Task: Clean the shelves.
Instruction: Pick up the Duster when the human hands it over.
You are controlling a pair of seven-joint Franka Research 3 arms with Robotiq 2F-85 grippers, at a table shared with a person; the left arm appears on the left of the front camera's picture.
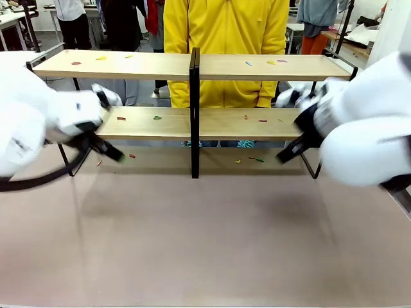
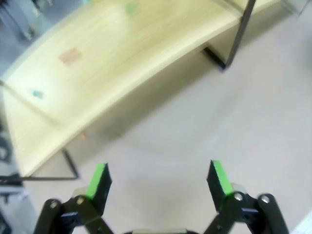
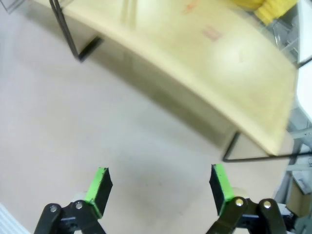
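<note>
The shelves (image 1: 154, 65) stand across the far half of the brown table, two pale wood boards in a black frame with a centre post (image 1: 194, 109). Small coloured scraps (image 1: 157, 118) lie on both boards, and a few (image 1: 257, 160) on the table beneath. My left gripper (image 1: 114, 154) hangs low by the rack's left end. My right gripper (image 1: 284, 156) hangs by its right end. In the left wrist view the left gripper (image 2: 158, 179) is open over bare tabletop, short of the lower board (image 2: 112, 63). The right gripper (image 3: 158, 181) is likewise open and holds nothing, with a board (image 3: 209, 63) ahead of it.
A person in a yellow hoodie (image 1: 225, 32) stands right behind the rack, hands down by the lower board. The near half of the tabletop (image 1: 205, 244) is bare. Both arms look motion-blurred. Black frame legs (image 2: 234, 39) (image 3: 68, 34) rest on the table.
</note>
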